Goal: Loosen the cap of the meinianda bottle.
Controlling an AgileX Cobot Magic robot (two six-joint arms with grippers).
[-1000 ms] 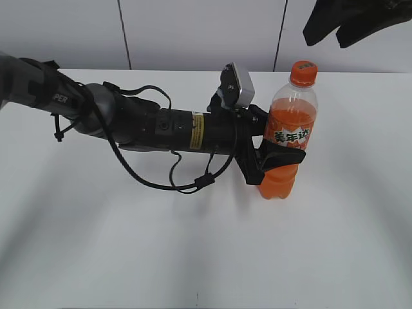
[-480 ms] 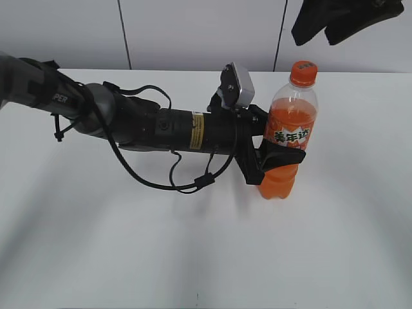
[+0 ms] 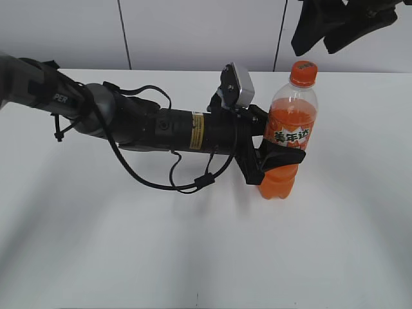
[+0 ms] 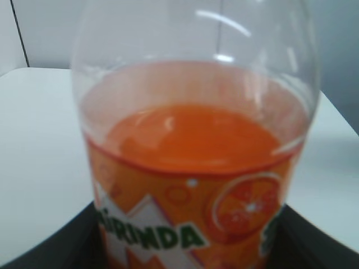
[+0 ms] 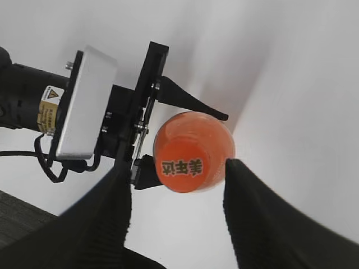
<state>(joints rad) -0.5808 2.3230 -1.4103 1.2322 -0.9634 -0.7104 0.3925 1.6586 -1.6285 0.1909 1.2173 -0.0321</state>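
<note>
Right gripper (image 3: 335, 22) has shifted left at upper right, jaws wide above cap (image 3: 304, 73); left gripper (image 3: 277, 158) clamps bottle (image 3: 290, 132).

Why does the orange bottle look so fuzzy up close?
Left wrist view: the camera sits very near the bottle, so its label blurs and white glare streaks its clear top. Exterior view: the bottle is sharp. Right wrist view: the cap is clear, the right tool's near fingers soft.
</note>
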